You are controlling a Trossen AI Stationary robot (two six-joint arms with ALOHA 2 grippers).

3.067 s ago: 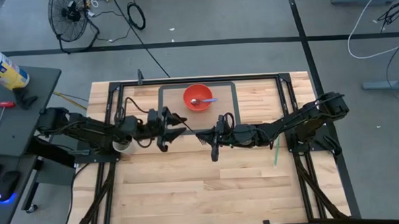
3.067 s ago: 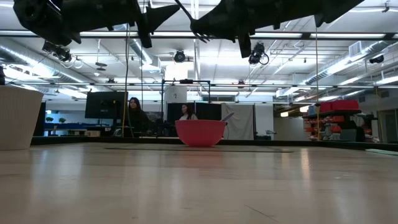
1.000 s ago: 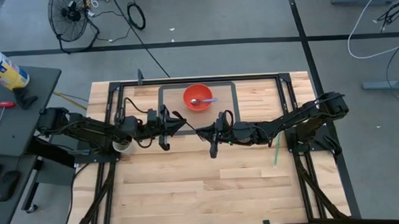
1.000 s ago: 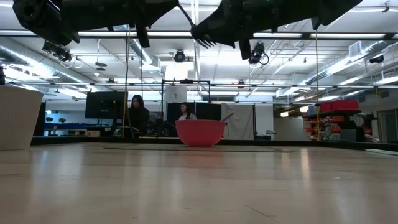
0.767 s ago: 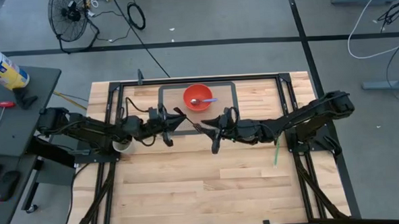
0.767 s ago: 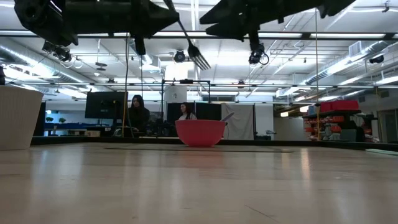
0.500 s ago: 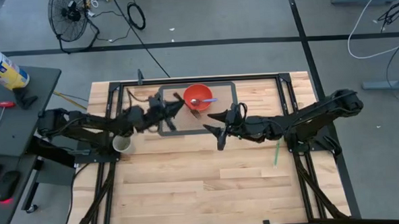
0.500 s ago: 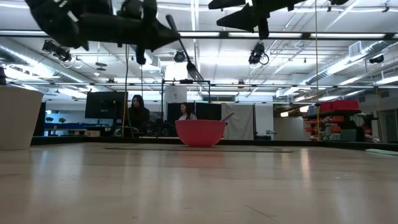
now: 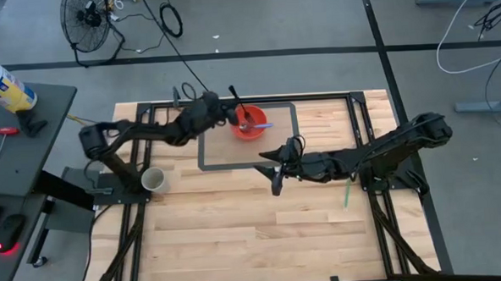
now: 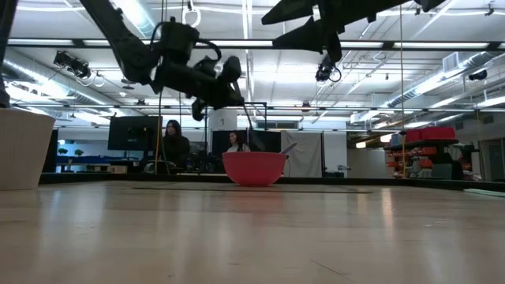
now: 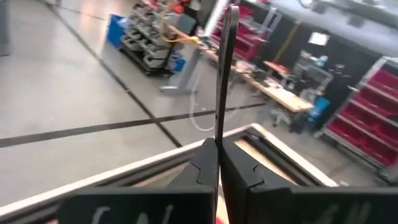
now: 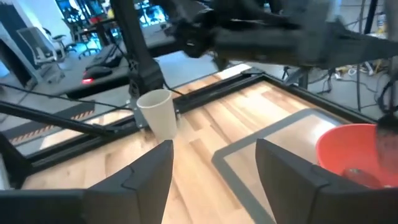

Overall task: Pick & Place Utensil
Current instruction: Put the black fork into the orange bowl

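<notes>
- Fork (image 9: pixel 237 106), dark and slim, is pinched between the closed fingers of the left end effector (image 9: pixel 226 114), tilted, with its lower end over the red bowl (image 9: pixel 249 122).
- In the left wrist view the fork's handle (image 11: pixel 222 74) rises straight out from between the two fingers pressed together on it.
- Red bowl sits at the far middle of the counter (image 9: pixel 238 234), inside a grey-outlined mat (image 9: pixel 207 151), and holds a spoon (image 9: pixel 258 126) whose handle sticks out over the rim.
- Right end effector (image 9: pixel 274 166) hangs above the mat's near edge, well apart from the bowl, its fingers spread wide with nothing between them.
- White cup (image 9: pixel 153 179) stands near the counter's left edge, clear of both arms.
- Green stick (image 9: pixel 347 191) lies on the right side, beside the right arm.
- Near half of the counter is bare wood.
</notes>
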